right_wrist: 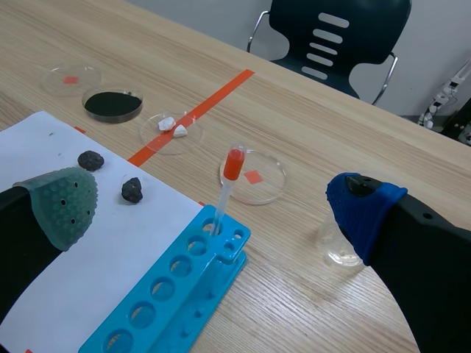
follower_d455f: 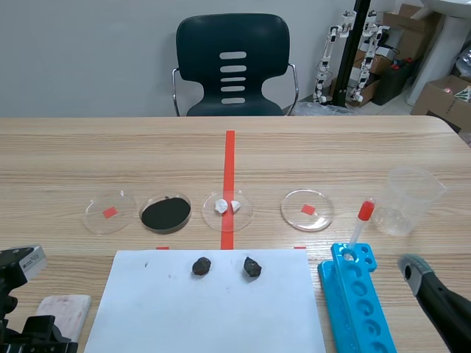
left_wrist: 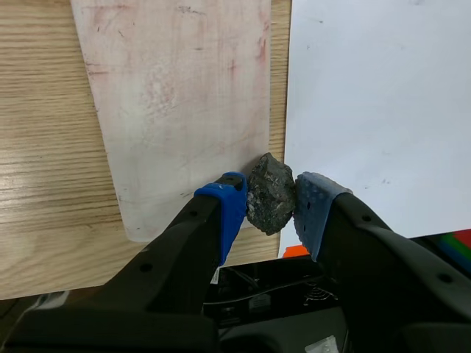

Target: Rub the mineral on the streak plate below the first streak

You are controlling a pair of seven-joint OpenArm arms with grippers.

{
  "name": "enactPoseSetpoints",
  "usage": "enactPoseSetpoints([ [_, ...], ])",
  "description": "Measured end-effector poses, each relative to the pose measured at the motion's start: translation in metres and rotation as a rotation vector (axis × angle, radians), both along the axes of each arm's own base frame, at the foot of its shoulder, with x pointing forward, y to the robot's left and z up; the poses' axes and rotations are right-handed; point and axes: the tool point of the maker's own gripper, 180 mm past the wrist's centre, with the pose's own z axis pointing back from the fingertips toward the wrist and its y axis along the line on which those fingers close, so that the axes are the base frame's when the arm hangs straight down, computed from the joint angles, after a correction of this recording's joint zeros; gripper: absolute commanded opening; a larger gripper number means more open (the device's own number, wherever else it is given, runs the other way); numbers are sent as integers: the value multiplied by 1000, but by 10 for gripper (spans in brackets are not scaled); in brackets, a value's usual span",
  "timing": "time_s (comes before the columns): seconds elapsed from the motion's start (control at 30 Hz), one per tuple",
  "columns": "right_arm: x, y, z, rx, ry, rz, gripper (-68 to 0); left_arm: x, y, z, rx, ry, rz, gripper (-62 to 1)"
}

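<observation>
Pale wood table, near left corner: the blue pads point(left_wrist: 229, 202) of the left gripper point(left_wrist: 268, 209) clamp the dark mineral point(left_wrist: 271, 193), long axis near-to-far, pointed end at the streak plate point(left_wrist: 176, 95). Best press firmly and drag one straight line under the faint reddish marks. The right gripper point(right_wrist: 213, 206) has its fingers spread apart.

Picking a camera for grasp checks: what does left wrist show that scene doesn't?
Left wrist only: left gripper shut on a dark rock; faint reddish marks on the plate. Scene only: two loose rocks, four dishes, blue rack, dropper, cup. Both: plate and paper.
</observation>
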Motion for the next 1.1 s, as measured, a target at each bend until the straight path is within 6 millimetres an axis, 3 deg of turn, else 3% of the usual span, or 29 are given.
enactPoseSetpoints([
  [0.53,0,0,0,0,0,1,4,-2,39,-1,236,27,17,-493],
  [0.7,0,0,0,0,1,1,4,-6,59,-1,347,46,28,-493],
  [1.1,0,0,0,0,0,0,4,-6,48,-2,246,46,14,-493],
])
